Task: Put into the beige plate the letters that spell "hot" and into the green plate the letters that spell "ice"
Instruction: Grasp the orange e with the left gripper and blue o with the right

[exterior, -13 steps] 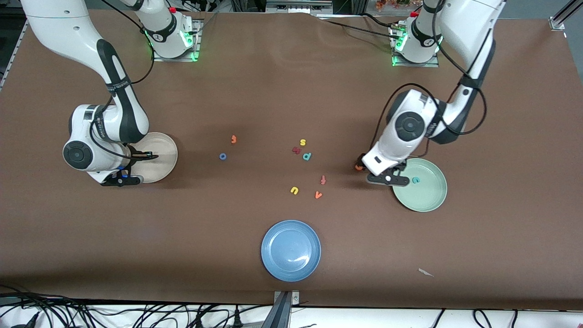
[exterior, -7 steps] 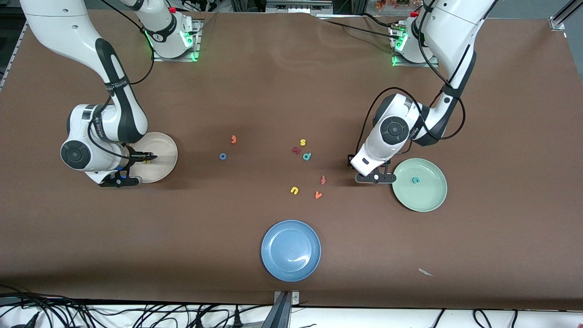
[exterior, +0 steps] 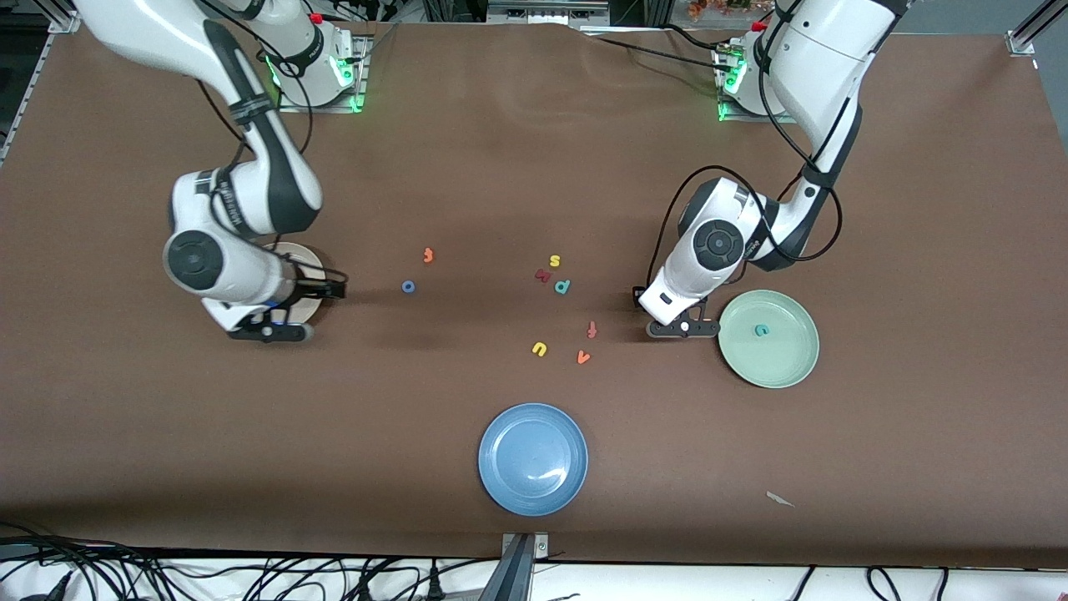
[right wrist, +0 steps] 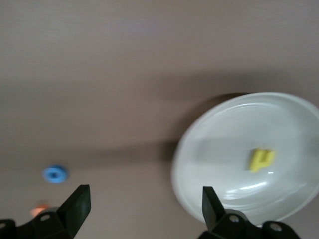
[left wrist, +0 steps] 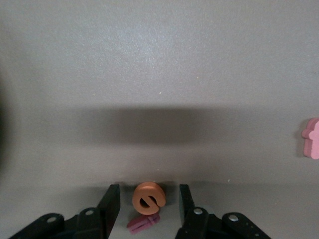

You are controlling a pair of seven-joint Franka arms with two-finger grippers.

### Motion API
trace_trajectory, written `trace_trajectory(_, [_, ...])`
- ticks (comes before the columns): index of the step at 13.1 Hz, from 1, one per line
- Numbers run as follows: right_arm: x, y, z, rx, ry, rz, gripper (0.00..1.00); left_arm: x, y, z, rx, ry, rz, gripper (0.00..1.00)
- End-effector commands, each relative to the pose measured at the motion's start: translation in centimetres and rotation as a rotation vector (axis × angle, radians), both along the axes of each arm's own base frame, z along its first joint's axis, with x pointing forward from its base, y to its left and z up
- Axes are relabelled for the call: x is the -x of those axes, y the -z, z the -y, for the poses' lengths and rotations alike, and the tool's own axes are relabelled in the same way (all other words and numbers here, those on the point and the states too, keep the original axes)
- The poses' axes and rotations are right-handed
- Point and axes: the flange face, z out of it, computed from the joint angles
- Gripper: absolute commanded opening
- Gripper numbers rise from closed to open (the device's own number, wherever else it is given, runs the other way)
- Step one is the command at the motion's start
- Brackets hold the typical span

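Observation:
My left gripper [exterior: 659,310] is down on the table beside the green plate [exterior: 784,367], which holds the teal c [exterior: 761,330]. Its fingers [left wrist: 110,204] stand on either side of the orange e [left wrist: 148,198] with a gap on each side. The maroon i [left wrist: 143,223] lies against the e. My right gripper [right wrist: 144,214] is open and empty, up over the edge of the beige plate [right wrist: 229,149]. The yellow h [right wrist: 261,159] lies in that plate. The blue o [exterior: 408,286] and orange t [exterior: 428,255] lie on the table between the two plates.
Loose letters lie mid-table: yellow s [exterior: 554,261], maroon squiggle [exterior: 543,275], teal d/p [exterior: 562,286], reddish f [exterior: 591,329], yellow u [exterior: 539,349] and an orange v shape [exterior: 583,357]. A blue plate [exterior: 532,488] sits nearest the front camera.
My right gripper opened, left the yellow h in the beige plate and lifted toward the table's middle. My left gripper moved off the green plate's edge onto the orange e and narrowed.

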Motion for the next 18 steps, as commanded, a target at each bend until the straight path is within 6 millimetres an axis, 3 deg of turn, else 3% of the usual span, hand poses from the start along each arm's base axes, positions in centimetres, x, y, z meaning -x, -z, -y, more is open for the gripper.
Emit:
trace_trajectory(1, [0.7,0.1,-5.1,-0.013,0.116,0.018,0.98,0.1,0.3,0.7,0.01,0.005,0.007,0.49])
trace_trajectory(3, [1.6,2.4,-8.8,-0.006,0.186,0.031,0.98,0.1,0.3,0.6,0.011,0.014,0.008,0.15])
trace_trajectory(5, [2.2,5.2,-10.1,-0.002,0.235,0.033,0.98,0.1,0.1,0.5,0.011,0.013,0.009,0.0])
trace_trajectory(7, [3.1,6.8,-12.0,0.003,0.252,0.031,0.98,-0.5,-1.1,0.1,0.014,0.003,0.021,0.0])
trace_trajectory(9, [3.3,7.5,-12.2,0.007,0.247,0.032,0.98,-1.1,-2.9,-0.2,0.017,-0.003,0.04,0.0])
trace_trajectory(11, [3.7,8.5,-12.1,0.017,0.245,0.016,0.94,-2.2,-5.2,-2.0,0.018,0.036,0.058,0.0])
trace_trajectory(14, [4.6,9.6,-11.7,0.027,0.245,-0.001,0.89,-3.5,-7.2,-6.7,0.004,0.199,0.034,0.0])
trace_trajectory(16, [4.9,10.0,-11.6,0.027,0.245,-0.001,0.86,-4.7,-6.8,-11.9,-0.036,0.314,0.029,0.0])
trace_trajectory(18, [5.4,10.8,-11.3,0.025,0.243,0.007,0.8,-5.3,-6.2,-15.6,-0.079,0.438,0.018,0.02])
